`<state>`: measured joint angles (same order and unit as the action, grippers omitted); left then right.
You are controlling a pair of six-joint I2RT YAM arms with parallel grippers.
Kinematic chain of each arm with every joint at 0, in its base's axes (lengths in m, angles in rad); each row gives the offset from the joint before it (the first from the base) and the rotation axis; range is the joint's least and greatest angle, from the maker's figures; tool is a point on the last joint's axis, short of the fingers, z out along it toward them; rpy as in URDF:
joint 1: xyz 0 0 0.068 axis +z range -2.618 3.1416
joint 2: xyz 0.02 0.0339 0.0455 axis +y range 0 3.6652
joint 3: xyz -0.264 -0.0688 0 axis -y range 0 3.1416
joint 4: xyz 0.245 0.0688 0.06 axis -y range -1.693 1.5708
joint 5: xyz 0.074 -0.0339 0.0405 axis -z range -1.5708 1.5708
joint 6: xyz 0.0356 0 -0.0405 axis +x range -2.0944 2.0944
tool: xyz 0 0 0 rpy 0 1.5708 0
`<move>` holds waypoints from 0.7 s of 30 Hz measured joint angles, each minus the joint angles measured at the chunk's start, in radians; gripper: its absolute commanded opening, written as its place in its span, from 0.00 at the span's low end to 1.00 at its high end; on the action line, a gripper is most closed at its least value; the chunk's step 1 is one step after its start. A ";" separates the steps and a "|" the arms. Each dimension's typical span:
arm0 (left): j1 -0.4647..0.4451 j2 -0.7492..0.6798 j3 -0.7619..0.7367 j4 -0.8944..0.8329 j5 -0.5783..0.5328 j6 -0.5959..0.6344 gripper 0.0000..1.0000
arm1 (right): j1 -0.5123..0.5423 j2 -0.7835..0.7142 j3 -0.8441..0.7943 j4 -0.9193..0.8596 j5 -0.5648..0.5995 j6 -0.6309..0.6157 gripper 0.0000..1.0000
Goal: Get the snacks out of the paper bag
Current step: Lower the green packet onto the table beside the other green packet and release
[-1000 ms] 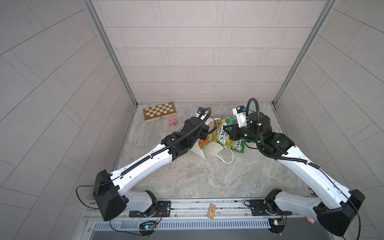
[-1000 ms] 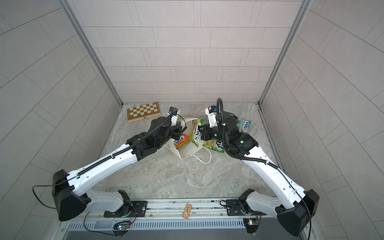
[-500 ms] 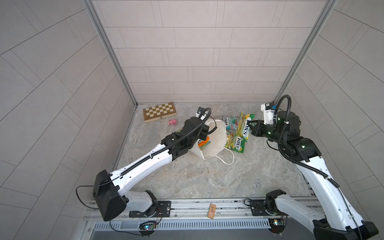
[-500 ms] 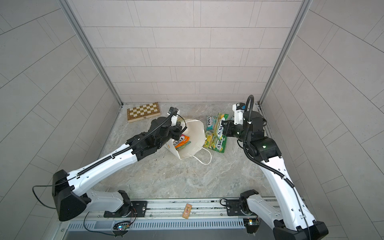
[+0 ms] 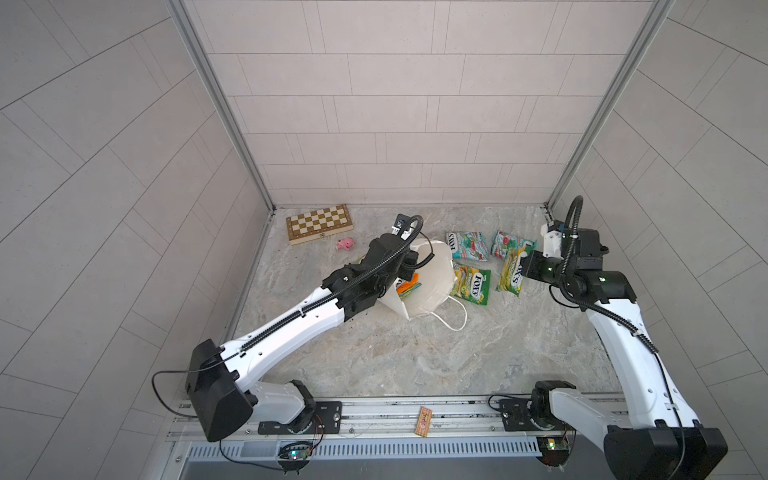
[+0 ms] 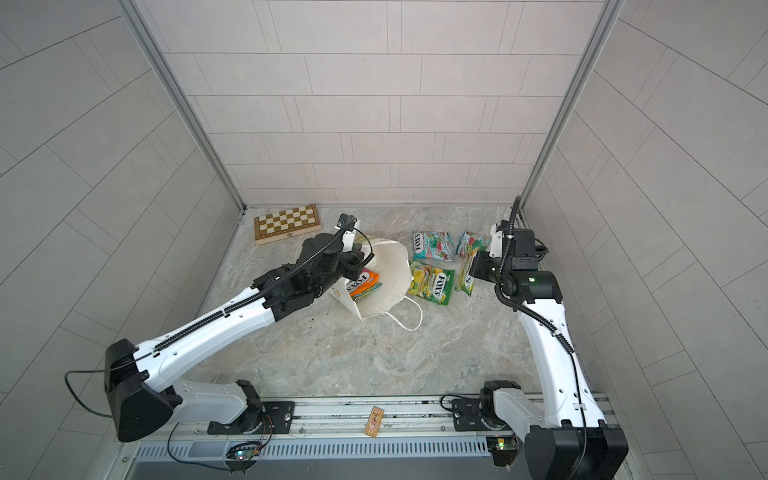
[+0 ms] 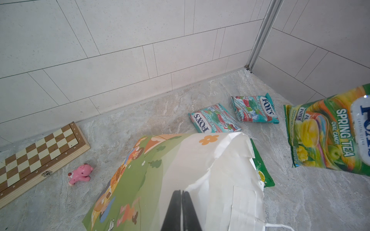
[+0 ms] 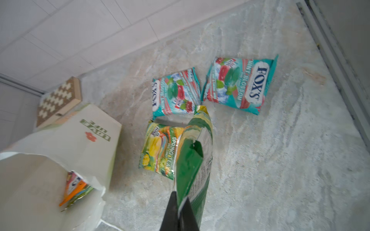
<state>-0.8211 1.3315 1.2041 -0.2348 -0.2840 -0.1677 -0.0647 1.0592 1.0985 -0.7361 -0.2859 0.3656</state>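
white paper bag (image 5: 436, 274) tilted on table (image 5: 415, 353), orange-red glossy packet (image 6: 368, 278) inside | left gripper (image 7: 181, 192) pinching its rim | right gripper (image 8: 181, 197) clamping green-yellow glossy packet (image 8: 192, 160) | LOVE LIFE print (image 8: 96, 128) legible: right wrist only

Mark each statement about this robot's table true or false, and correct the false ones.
1. Two teal glossy candy packets lie on the grey marbled table, outside the white paper bag. True.
2. The right pincer is open and empty. False: it is shut on a green-yellow glossy candy packet, which hangs from it.
3. The white paper bag is empty. False: an orange-red glossy packet lies inside it.
4. The left pincer is shut on the bag's rim. True.
5. The small pink plastic toy lies in the bag. False: it lies on the table beside the wooden chessboard box.
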 measured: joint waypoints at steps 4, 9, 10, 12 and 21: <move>0.000 0.000 0.001 -0.002 0.000 0.000 0.00 | -0.009 0.035 -0.026 -0.023 0.060 -0.042 0.00; 0.000 0.000 0.002 -0.003 0.002 0.000 0.00 | -0.016 0.091 -0.027 -0.027 0.085 -0.078 0.00; 0.000 0.000 0.002 -0.003 0.002 0.000 0.00 | -0.017 0.105 -0.027 -0.026 0.084 -0.082 0.00; 0.000 0.000 0.002 -0.002 0.002 0.000 0.00 | -0.017 0.132 -0.027 -0.021 0.069 -0.092 0.00; 0.000 0.003 0.003 -0.003 0.003 0.000 0.00 | -0.030 0.221 -0.027 0.039 -0.041 -0.100 0.00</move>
<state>-0.8211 1.3342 1.2068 -0.2375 -0.2813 -0.1677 -0.0948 1.2800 1.0714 -0.6975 -0.3271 0.2657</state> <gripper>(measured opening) 0.058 0.055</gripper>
